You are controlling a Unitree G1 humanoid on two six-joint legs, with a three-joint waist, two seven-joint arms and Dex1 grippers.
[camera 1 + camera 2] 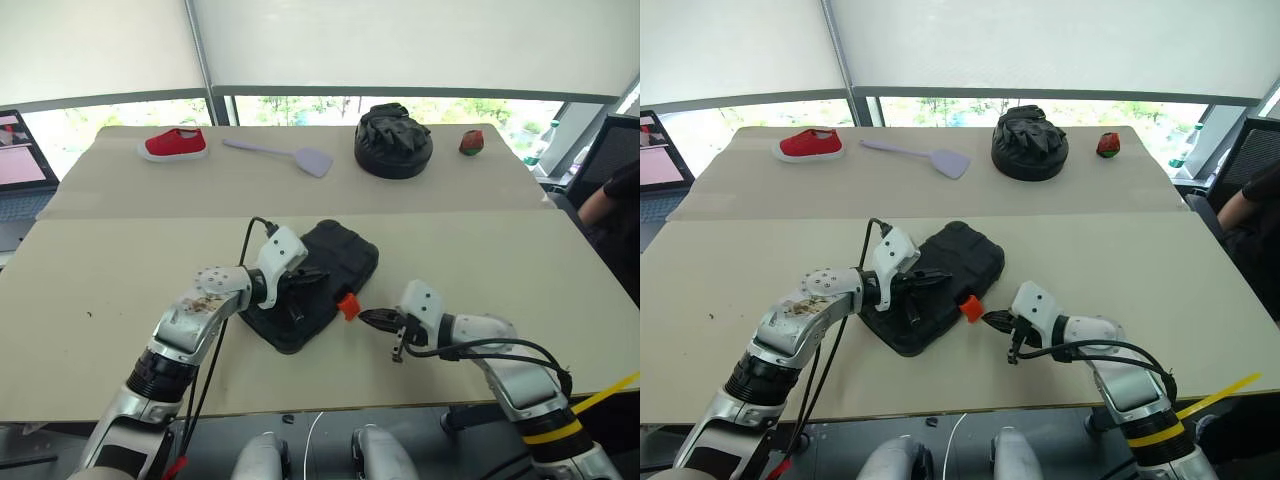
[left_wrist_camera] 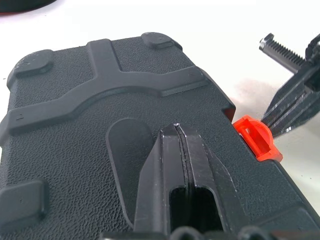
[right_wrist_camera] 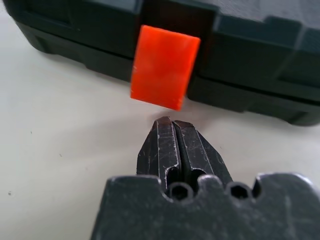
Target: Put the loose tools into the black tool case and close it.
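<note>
While the flat rectangular black plastic tool case (image 1: 318, 280) lies with its lid up on the near part of the beige table (image 1: 110, 300), both arms are at it. The case sits a little turned, so one corner points to the robot. The left gripper (image 1: 305, 283) rests on the textured lid, with its two black fingers (image 2: 177, 165) pressed together and nothing between them. On the front edge of the case is the small orange latch (image 3: 164, 66); it stands out from the case wall at a tilt, not flat against it. The right gripper (image 3: 172, 131) is on the table side of the latch, pointing at it; its fingers are also together and hold nothing, and the tips are just beside the latch, a small gap apart.

At the far side of the table, well apart from the case, lie a red shoe with white sole (image 1: 174, 144), a lilac plastic spatula (image 1: 285, 153), a round black lumpy bundle (image 1: 393, 141) and a small red and dark object (image 1: 471, 142) that I cannot identify. At the left edge an open laptop (image 1: 22, 150) is visible, and at the right edge the arm of a person (image 1: 610, 195) in black.
</note>
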